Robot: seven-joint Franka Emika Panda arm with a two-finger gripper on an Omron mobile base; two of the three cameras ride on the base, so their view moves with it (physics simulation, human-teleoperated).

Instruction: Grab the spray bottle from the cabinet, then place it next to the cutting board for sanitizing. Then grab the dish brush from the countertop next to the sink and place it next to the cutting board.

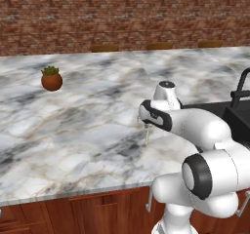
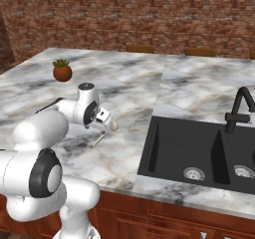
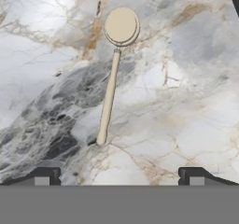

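Countertop (image 1: 73, 126) of white marble with grey and tan veining is shown across all three views, backed by a red brick wall (image 1: 122, 13). The small cream-beige dish brush (image 3: 112, 78), with thin straight handle and round flat head, is seen lying flat on the marble at centre of the hand view, head toward the upper middle of the frame, handle running down toward lower centre. The two-finger gripper (image 3: 119, 176) is held above the brush with its dark fingertips (image 3: 44, 176) spread wide at the lower left and lower right corners, nothing between them. In the right base view the brush handle (image 2: 99, 139) is visible just below the gripper (image 2: 107, 126), left of the dark, nearly black recessed sink (image 2: 199, 153) with black curved faucet (image 2: 239, 111). A round terracotta pot with a green plant (image 1: 51, 79) is placed at upper left, well apart from the brush.
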